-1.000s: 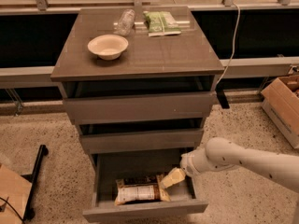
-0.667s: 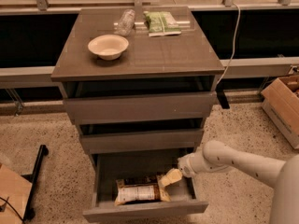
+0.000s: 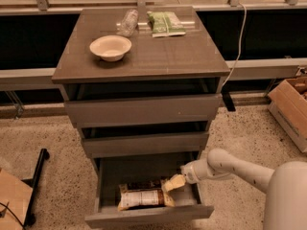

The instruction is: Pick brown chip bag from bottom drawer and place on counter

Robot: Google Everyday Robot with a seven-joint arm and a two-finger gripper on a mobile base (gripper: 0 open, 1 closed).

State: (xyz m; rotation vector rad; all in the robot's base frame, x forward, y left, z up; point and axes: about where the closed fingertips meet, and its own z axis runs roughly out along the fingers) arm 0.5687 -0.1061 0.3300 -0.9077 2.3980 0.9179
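Gripper [image 3: 173, 182] sits low inside the open bottom drawer [image 3: 144, 218], toward its right side, at the end of a pale arm [image 3: 230, 166] that reaches in from the lower right. It is at the right end of the brown chip bag [image 3: 143, 197] and looks to be touching it, but I cannot tell whether it is spread, pressed together or pinching the bag. The bag lies flat on the drawer floor near the front wall, lengthwise from left to right, with its white label facing up. The two shallower drawers [image 3: 144, 109] above are each pulled out a little. On the counter [image 3: 163, 61] a pale bowl [image 3: 110, 47] stands left of centre; a clear plastic bag [image 3: 127, 22] and a flat green packet [image 3: 165, 23] lie side by side at the back edge. A cardboard box [image 3: 290, 99] sits on the speckled floor, far right
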